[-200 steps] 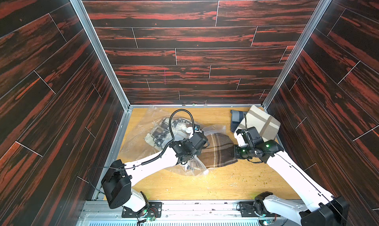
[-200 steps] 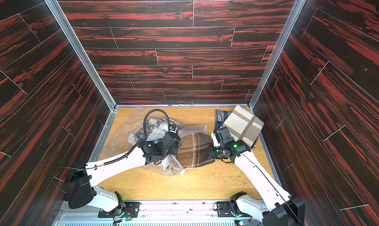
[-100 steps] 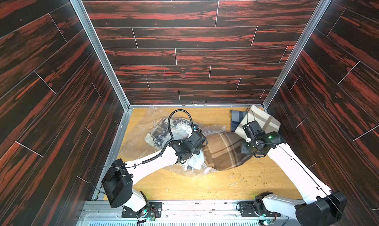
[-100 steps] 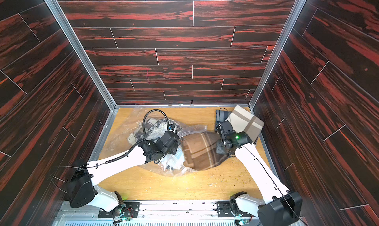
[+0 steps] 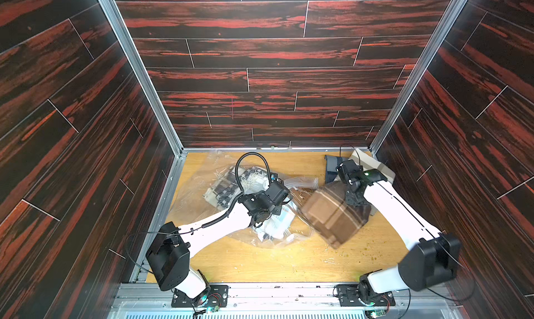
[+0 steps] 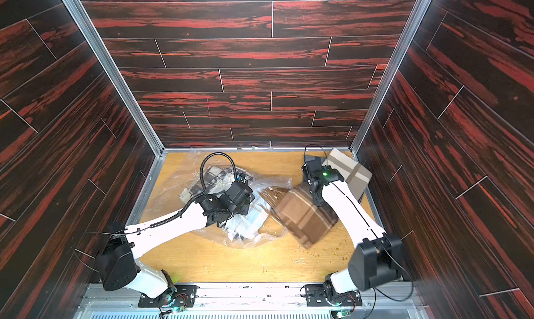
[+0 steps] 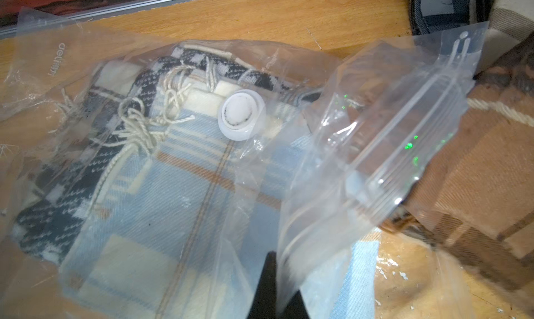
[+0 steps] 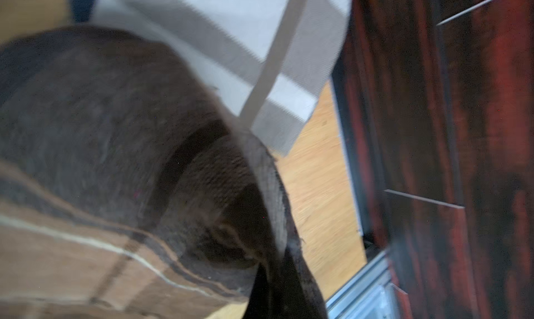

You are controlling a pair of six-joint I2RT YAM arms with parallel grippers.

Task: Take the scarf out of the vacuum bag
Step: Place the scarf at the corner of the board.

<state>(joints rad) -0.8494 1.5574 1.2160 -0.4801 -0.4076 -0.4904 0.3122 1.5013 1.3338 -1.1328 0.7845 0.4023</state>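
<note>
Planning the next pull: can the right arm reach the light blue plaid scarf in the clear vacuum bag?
Probably not yet: the right gripper is shut on the brown plaid scarf, and the light blue plaid scarf lies inside the vacuum bag the left gripper pinches.

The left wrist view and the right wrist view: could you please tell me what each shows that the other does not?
Left wrist only: the vacuum bag, its white valve and a blue scarf inside. Right wrist only: the right gripper shut on the brown scarf. Both: the brown scarf and the wooden table.
</note>
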